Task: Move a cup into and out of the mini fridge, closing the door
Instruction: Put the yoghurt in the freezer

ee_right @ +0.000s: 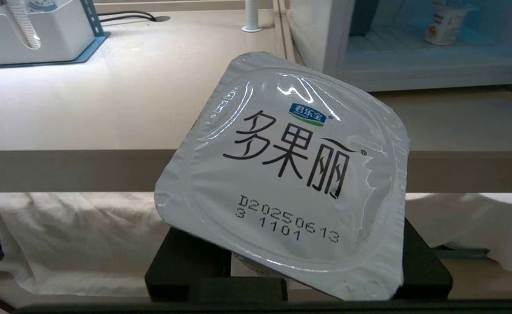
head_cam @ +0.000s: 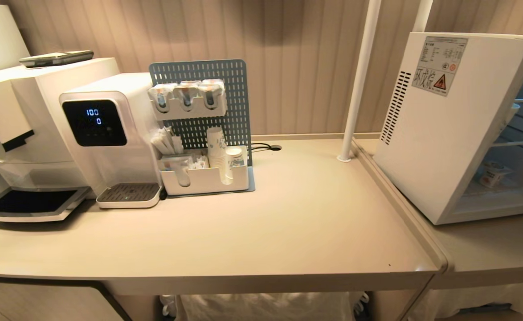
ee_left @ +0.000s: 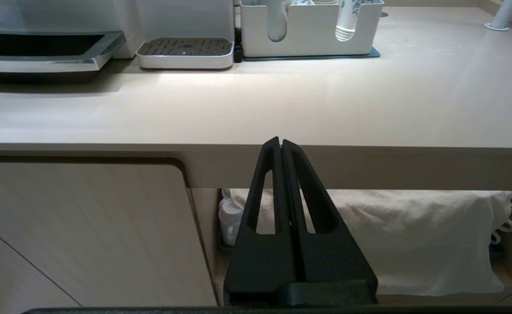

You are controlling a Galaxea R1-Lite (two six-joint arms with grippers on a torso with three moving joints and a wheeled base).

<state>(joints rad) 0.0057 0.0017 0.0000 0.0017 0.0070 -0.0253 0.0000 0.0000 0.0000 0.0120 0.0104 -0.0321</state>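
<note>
The white mini fridge (head_cam: 444, 133) stands on the right counter with its front open, showing wire shelves; its door is out of view. A small white cup (head_cam: 493, 174) sits on the fridge floor, and it also shows in the right wrist view as the cup (ee_right: 445, 22). My right gripper (ee_right: 282, 266) is shut on another cup (ee_right: 291, 165), a foil-lidded yogurt cup whose lid hides the fingertips. It hangs before the counter's front edge, left of the fridge (ee_right: 321, 39). My left gripper (ee_left: 281, 141) is shut and empty, low at the counter edge. Neither arm shows in the head view.
A white water dispenser (head_cam: 105, 133) and a coffee machine (head_cam: 16, 125) stand at the left. A blue pegboard rack with a white tray (head_cam: 203, 180) holds paper cups and sachets. A white pole (head_cam: 359, 80) rises beside the fridge. A white cloth (ee_left: 413, 235) lies under the counter.
</note>
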